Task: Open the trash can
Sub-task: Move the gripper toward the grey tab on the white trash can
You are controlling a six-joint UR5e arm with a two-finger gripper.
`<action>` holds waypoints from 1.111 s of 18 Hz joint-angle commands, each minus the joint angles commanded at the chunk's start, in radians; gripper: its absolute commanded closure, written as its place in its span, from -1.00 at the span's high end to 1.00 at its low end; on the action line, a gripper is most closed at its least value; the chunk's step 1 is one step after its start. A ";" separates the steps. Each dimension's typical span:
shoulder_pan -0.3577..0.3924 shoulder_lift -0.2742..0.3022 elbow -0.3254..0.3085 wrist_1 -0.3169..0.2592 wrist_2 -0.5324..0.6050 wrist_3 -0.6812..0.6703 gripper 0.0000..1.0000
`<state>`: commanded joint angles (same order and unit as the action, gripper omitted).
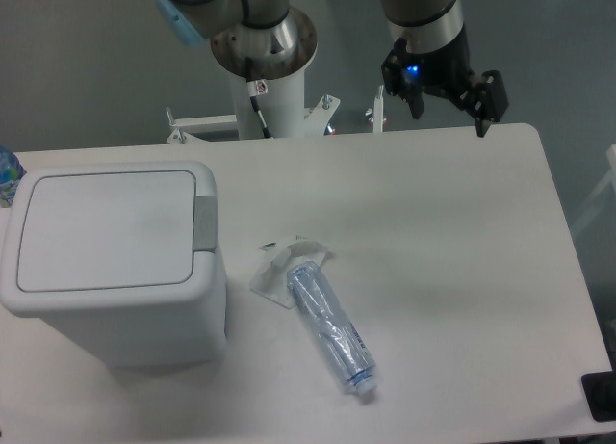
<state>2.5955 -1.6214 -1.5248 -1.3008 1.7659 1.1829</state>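
Hiding tool [445, 105] fingertips, dark blur

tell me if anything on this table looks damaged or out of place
A crushed clear plastic bottle lies flattened on its side to the right of the closed trash can, with a crumpled clear scrap at its upper end.

Light: dim, even, bluish | Shadows: soft, right of bin [114, 261] | Glare: slight on bottle [330, 326] | Focus: mildly soft, grainy

The boxy white trash can [111, 266] stands upright at the table's left edge, lid shut flat.
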 joint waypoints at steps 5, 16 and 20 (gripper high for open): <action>0.000 -0.018 0.034 0.000 -0.113 -0.156 1.00; -0.080 -0.209 0.267 0.011 -0.391 -0.876 1.00; -0.092 -0.193 0.264 0.009 -0.567 -0.968 1.00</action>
<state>2.5035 -1.8147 -1.2609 -1.2916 1.1985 0.2149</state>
